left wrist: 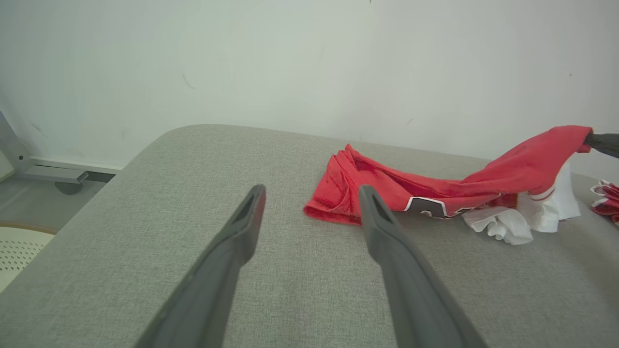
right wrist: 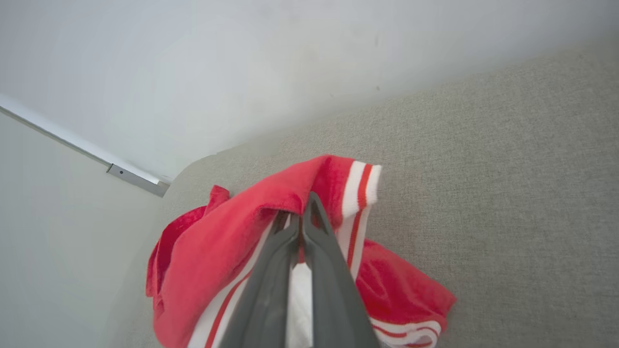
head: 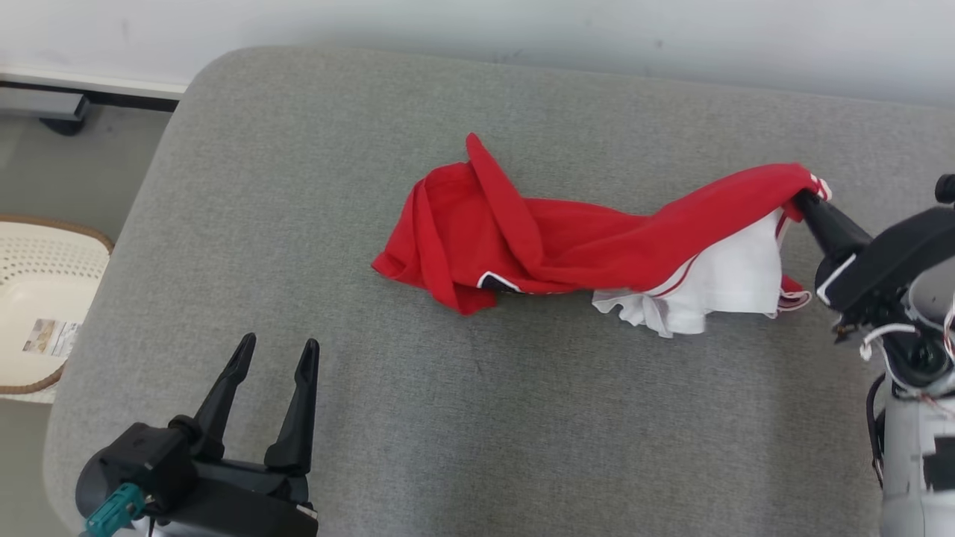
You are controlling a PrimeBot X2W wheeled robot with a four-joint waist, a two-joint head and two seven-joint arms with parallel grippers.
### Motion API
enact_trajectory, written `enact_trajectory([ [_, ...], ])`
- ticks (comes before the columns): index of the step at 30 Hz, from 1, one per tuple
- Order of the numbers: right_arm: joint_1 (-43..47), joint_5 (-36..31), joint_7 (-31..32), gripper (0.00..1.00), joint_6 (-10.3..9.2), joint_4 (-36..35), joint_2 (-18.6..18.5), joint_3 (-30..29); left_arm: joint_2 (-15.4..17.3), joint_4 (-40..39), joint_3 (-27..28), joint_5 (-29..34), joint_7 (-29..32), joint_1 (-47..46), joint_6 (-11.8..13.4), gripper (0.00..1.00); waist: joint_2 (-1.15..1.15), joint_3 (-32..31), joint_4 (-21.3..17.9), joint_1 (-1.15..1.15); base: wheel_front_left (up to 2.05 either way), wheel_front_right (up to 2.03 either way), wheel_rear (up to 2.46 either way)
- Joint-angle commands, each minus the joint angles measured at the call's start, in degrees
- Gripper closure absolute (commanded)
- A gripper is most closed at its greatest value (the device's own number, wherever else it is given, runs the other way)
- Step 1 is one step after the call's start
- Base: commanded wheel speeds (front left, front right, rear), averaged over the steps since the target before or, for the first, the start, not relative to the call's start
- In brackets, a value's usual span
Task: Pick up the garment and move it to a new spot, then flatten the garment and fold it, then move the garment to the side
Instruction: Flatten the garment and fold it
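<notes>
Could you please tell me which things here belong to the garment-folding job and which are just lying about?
Part of the job:
- red and white garment, one edge pinched and held up by the shut right gripper
- open left gripper, apart from it
- grey padded surface beneath

Just lying about:
- pale perforated basket on the floor
- metal frame by the wall

Folds of the garment point(head: 597, 246) hide its dark print; the basket point(head: 45, 261) runs off the edge.

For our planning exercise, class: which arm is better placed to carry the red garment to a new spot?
Right. The right claw is shut on the garment at its striped edge, that end raised off the cushion; the left claw stands open, apart from the cloth.
</notes>
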Motion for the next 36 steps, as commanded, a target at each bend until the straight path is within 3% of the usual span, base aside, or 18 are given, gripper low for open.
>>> enact_trajectory([
  [1,-2.45,-0.94,-1.24,1.00,0.01,3.33,-0.14,-1.06,0.04,0.15,-0.11,-0.07,-0.38,-0.87,-0.07,0.00,0.00,0.44,0.72,-0.01,0.00,0.00,0.00],
  [4,-6.22,-2.17,-3.79,1.00,0.01,11.55,-0.19,-4.40,-0.20,0.39,-0.28,-0.05,-0.48,-1.01,0.02,0.00,0.00,0.76,1.42,-0.01,0.00,0.00,0.00],
  [11,-14.20,-11.91,-10.58,1.00,0.01,28.11,-0.17,-12.98,-0.47,0.93,-0.92,-0.18,-0.94,-1.28,-0.29,0.00,0.00,1.20,2.85,-0.01,0.00,0.00,0.00],
  [18,-18.08,-18.41,-14.71,1.00,0.01,36.57,-0.17,-16.12,-0.56,1.37,-1.26,-0.32,-1.22,-1.44,-0.36,0.00,0.00,1.35,3.55,-0.01,0.00,0.00,0.00],
  [19,-18.84,-19.92,-15.47,0.00,0.01,38.20,-0.18,-16.22,-0.56,1.51,-1.32,-0.37,-1.41,-1.49,-0.35,0.00,0.00,1.33,3.69,-0.01,0.00,0.00,0.00],
  [27,-18.68,-25.20,-15.69,0.00,0.01,38.30,-0.20,-14.92,-0.18,2.10,-0.99,-0.72,-1.72,-0.94,0.08,0.00,0.00,0.43,3.08,-0.01,0.00,0.00,0.00],
  [36,-14.07,-24.56,-11.89,0.00,0.01,27.24,-0.20,-10.41,0.83,1.84,-0.33,-1.05,-1.64,0.05,0.68,0.00,0.00,-1.82,0.55,-0.01,0.00,0.00,0.00],
])
